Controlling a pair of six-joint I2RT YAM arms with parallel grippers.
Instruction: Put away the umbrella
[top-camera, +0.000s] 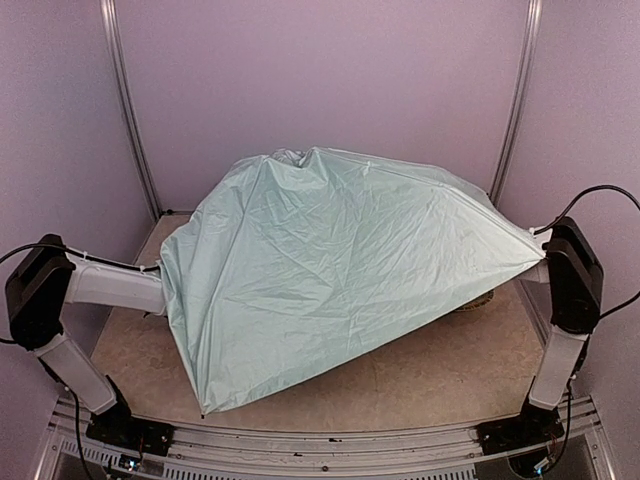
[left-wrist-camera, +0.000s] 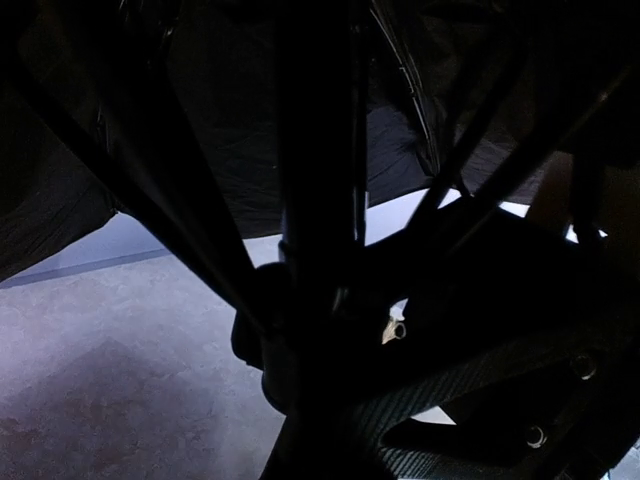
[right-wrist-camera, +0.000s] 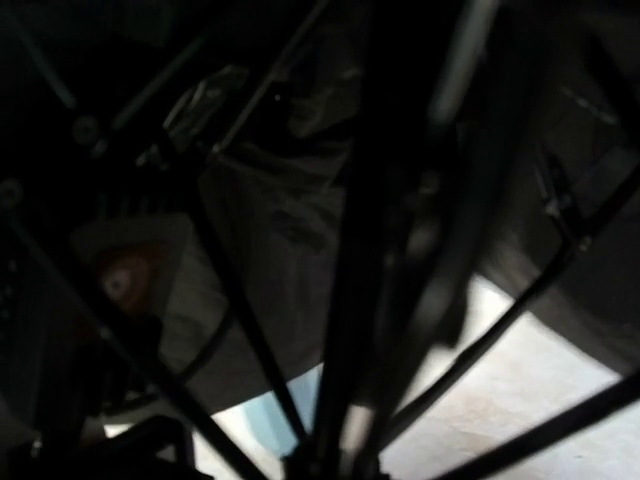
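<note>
Open umbrella (top-camera: 340, 270) spread over the table (top-camera: 430, 375), both arm ends covered.
The left gripper is hidden beneath the canopy's middle, the right gripper close beside it; among dark ribs (right-wrist-camera: 540, 303), neither opening can be told.

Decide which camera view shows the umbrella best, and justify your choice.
The top external view: there the umbrella shows whole, its pale mint canopy spread open over the table. Both wrist views sit beneath it and show mostly dark underside fabric and black ribs close up.
</note>
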